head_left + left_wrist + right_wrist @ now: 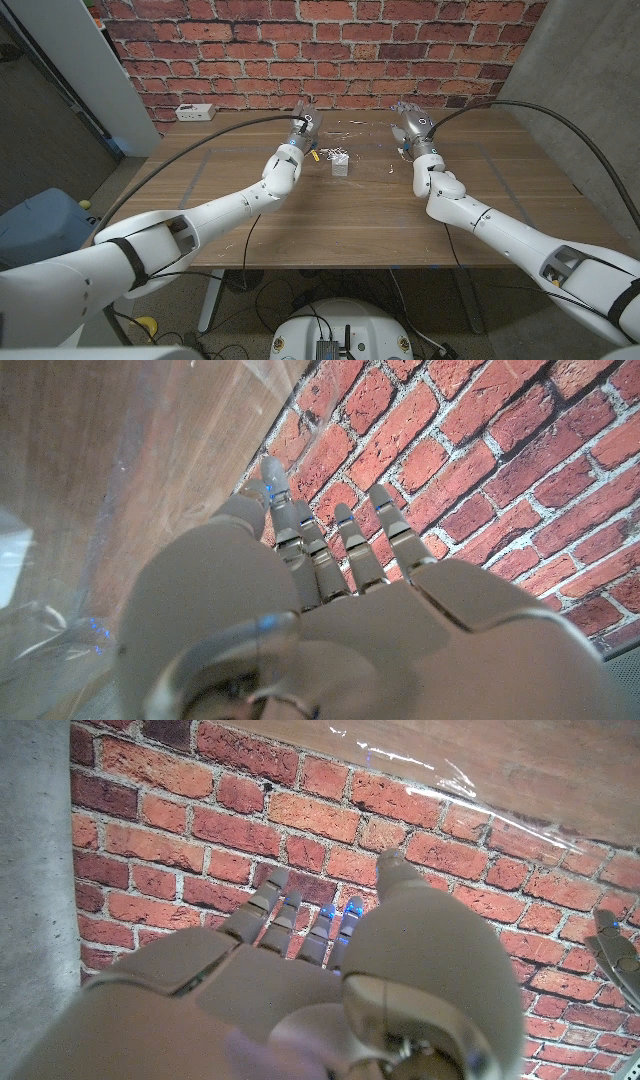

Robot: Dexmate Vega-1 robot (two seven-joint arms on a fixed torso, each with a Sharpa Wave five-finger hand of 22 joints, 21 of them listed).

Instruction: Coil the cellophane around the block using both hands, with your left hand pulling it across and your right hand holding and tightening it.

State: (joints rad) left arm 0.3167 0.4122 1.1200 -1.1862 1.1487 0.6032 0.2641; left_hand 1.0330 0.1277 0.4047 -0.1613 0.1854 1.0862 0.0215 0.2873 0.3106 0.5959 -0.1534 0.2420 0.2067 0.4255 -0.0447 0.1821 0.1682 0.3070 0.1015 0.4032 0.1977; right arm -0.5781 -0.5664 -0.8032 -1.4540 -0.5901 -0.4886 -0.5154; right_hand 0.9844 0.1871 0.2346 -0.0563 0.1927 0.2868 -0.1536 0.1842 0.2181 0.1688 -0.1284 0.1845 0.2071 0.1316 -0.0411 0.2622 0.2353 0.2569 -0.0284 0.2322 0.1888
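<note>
Robot hands (pixel 303 128) (pixel 408 128) flank block (pixel 340 167), apart.

Glossy cellophane (pixel 352 128) (wooden table (pixel 330 215))

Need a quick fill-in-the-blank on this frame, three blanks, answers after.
1. The small white block stands on the wooden ____.
2. The wall behind the table is made of red ____.
3. In the head view, the block is nearer the ____ hand than the right hand.

Answers: table; brick; left
</note>
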